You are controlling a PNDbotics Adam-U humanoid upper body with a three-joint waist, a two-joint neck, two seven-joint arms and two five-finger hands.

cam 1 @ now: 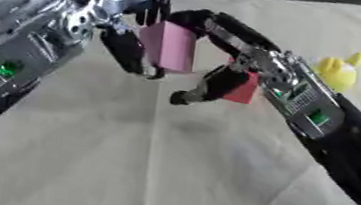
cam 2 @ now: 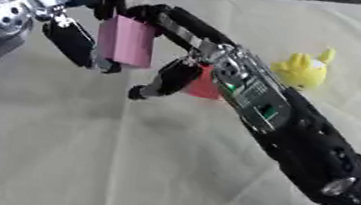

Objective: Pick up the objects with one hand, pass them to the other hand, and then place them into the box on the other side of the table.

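Above the worktop (cam 1: 165,173), the left hand (cam 1: 128,26) pinches a pink block (cam 1: 171,45) in curled fingers. The right hand (cam 1: 226,55) touches its far edge, fingers partly curled. A red block (cam 1: 243,89) and yellow toy (cam 1: 340,71) lie behind.

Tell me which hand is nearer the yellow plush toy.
Right. The right hand is up at the pink rectangular block, its arm passing just beside the yellow plush toy; the left hand grips the block's left side.
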